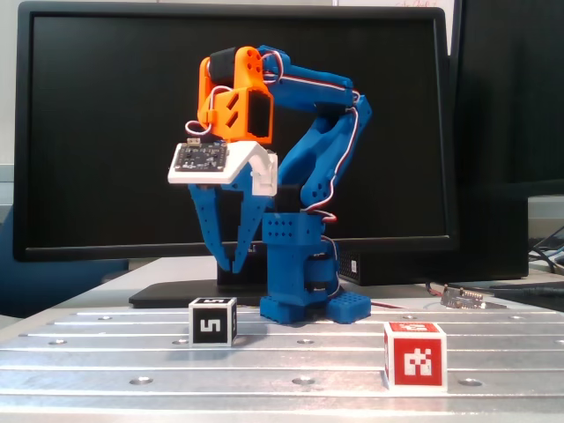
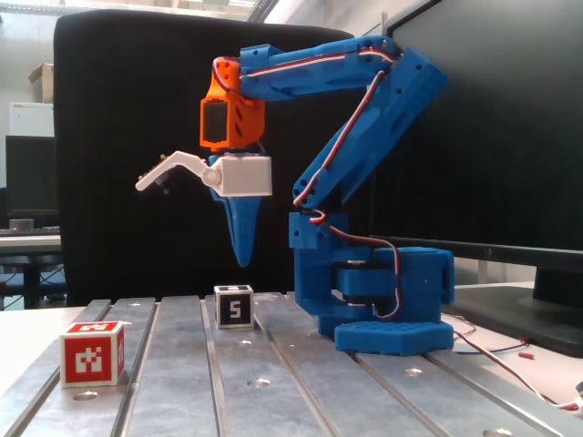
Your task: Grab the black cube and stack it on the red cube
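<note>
The black cube (image 1: 212,322) (image 2: 234,306) stands on the slotted metal table, just in front of the arm's base. The red cube (image 1: 415,355) (image 2: 92,353) rests nearer the table's front edge, well apart from the black one. My gripper (image 1: 232,265) (image 2: 244,264) hangs pointing straight down, a short way above the black cube and slightly to its right in both fixed views. Its two blue fingers narrow to a V whose tips meet, shut with nothing between them. Both cubes are untouched.
The arm's blue base (image 1: 304,308) (image 2: 392,332) is bolted to the metal table (image 1: 291,361) right behind the black cube. A large dark monitor (image 1: 115,132) stands behind the table. A small metal part (image 1: 463,298) and cables (image 2: 510,364) lie beside the base.
</note>
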